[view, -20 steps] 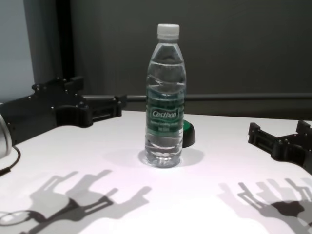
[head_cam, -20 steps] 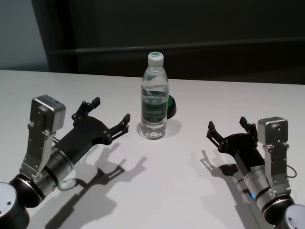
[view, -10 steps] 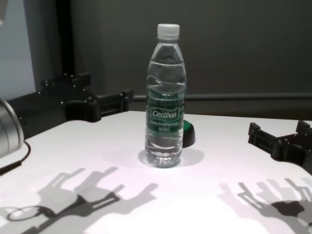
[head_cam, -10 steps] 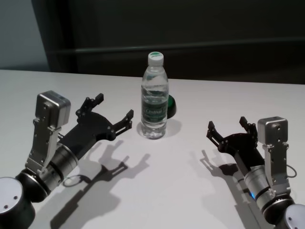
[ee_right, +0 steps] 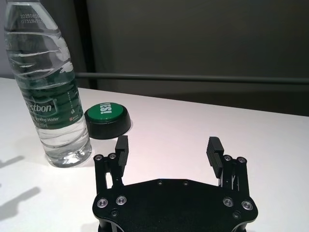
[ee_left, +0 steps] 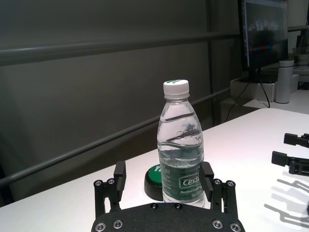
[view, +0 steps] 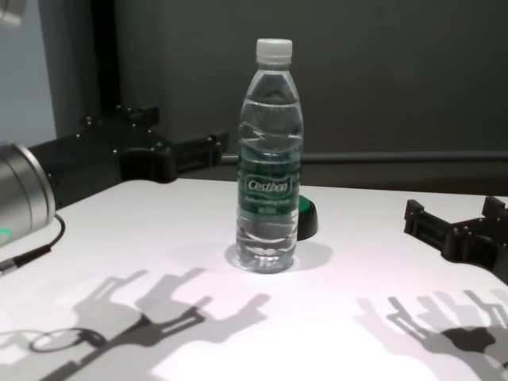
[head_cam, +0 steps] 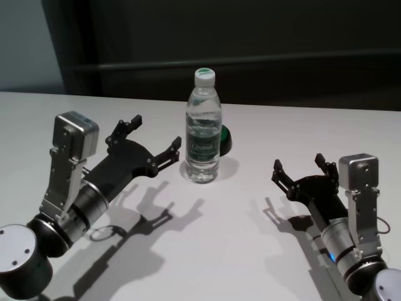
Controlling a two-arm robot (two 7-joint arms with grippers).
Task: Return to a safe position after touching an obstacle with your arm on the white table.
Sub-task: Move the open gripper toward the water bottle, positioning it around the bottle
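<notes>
Bottle (head_cam: pixel 203 135) upright on white table (head_cam: pixel 207 251); left tool (head_cam: pixel 153 141) spread beside it; right tool (head_cam: pixel 301 169) spread, apart.

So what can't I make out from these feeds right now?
- Contact: head view, the left gripper has one fingertip close beside the bottle; touching or a gap cannot be told.
- Left wrist view: a finger overlaps the bottle, hiding the contact side.
- Green button: chest view, mostly hidden behind the bottle.
- Right gripper: chest view, cut off by the frame edge.
- Table: near edge out of frame.
</notes>
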